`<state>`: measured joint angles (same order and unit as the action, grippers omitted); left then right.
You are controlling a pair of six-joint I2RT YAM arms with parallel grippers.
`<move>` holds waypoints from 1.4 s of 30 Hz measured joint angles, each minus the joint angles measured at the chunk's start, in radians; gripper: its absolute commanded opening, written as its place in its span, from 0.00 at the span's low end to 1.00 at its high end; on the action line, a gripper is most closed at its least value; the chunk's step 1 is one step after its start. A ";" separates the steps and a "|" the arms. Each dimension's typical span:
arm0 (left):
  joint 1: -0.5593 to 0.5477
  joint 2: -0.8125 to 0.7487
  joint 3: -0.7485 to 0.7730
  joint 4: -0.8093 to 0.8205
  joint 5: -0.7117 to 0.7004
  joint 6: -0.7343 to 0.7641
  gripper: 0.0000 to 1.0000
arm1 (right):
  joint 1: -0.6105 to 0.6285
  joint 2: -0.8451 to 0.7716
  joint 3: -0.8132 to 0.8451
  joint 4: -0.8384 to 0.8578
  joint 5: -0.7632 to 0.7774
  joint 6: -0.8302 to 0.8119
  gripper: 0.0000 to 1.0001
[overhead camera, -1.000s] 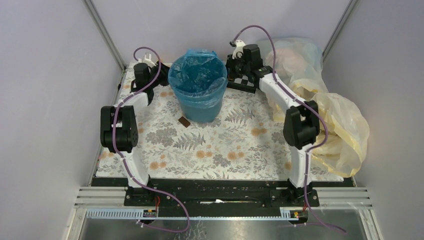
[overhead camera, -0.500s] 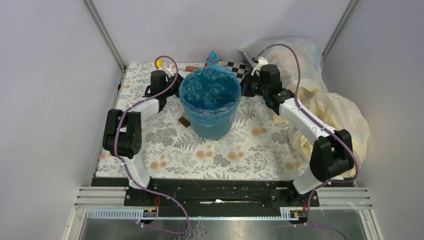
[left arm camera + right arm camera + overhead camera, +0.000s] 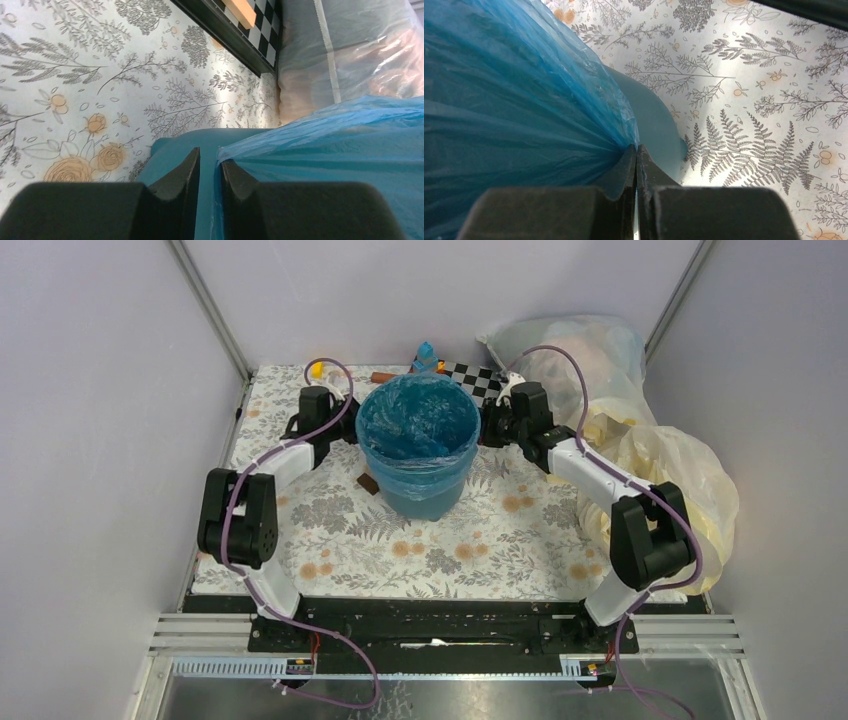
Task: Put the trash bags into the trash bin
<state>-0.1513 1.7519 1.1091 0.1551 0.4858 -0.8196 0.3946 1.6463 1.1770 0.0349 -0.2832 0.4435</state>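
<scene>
The teal trash bin [image 3: 420, 490] stands upright at the middle back of the floral mat. The thin blue trash bag [image 3: 418, 425] lines it, its edge folded down over the rim. My left gripper [image 3: 348, 428] is at the bin's left side. In the left wrist view its jaws [image 3: 209, 152] stand narrowly apart, with the bin wall [image 3: 170, 150] showing between them and the bag's edge [image 3: 325, 145] along the right finger. My right gripper [image 3: 488, 423] is at the bin's right side. In the right wrist view it [image 3: 636, 146] is shut on the bag's edge [image 3: 514, 100] beside the bin wall [image 3: 651, 120].
Large pale-yellow bags [image 3: 670, 480] and a clear stuffed bag [image 3: 580, 350] fill the right side. A checkerboard [image 3: 470, 375] lies behind the bin, and a small brown block [image 3: 368, 484] sits at its left foot. A yellow object [image 3: 316, 368] sits at the back left.
The bin has shifted right and toward the near side since a second ago. Both arms came in with it, and both grippers now sit lower against its sides.
</scene>
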 measured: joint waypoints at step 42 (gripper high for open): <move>0.079 -0.831 -0.480 -0.274 -0.365 -0.058 0.87 | 0.008 -0.583 -0.426 -0.114 0.052 0.032 0.98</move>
<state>-0.0723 0.9211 0.6289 -0.1188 0.1204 -0.8776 0.4030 1.0630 0.7506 -0.0795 -0.2314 0.4759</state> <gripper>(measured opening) 0.862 0.855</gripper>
